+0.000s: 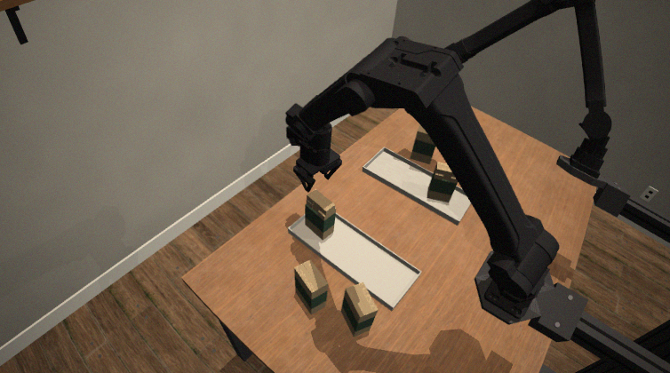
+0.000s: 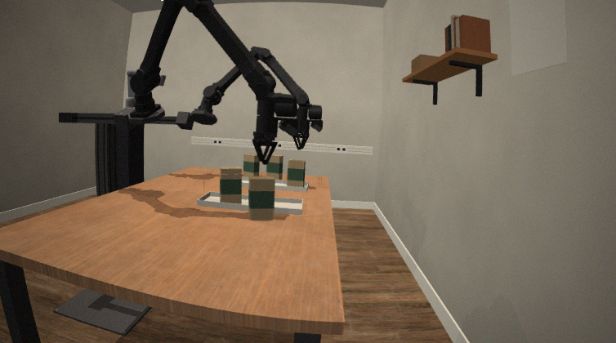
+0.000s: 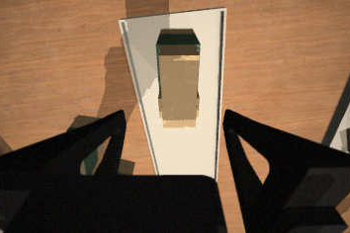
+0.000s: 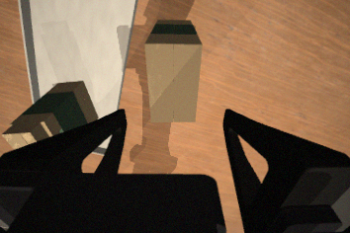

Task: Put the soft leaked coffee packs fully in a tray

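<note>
One coffee pack (image 1: 320,218) (image 2: 296,173) (image 3: 179,84) stands inside the tray (image 1: 416,271) on the left arm's side. My left gripper (image 1: 319,182) (image 2: 300,147) (image 3: 174,116) is open and empty above it. Two packs (image 1: 311,289) (image 1: 359,310) stand on the bench beside that tray. A fourth pack (image 1: 442,185) (image 2: 230,185) (image 4: 55,111) stands in the other tray (image 1: 373,169) (image 2: 295,210), turned at an angle in the right wrist view. A fifth pack (image 1: 423,146) (image 2: 261,198) (image 4: 173,81) stands on the bench. My right gripper (image 2: 264,162) (image 4: 174,116) is open above and near it; the top view hides this gripper.
The left arm (image 1: 474,161) crosses in front of the second tray in the top view. The bench edge (image 1: 237,238) on the wall side runs close to both trays. A wall shelf (image 2: 454,64) hangs beyond the bench.
</note>
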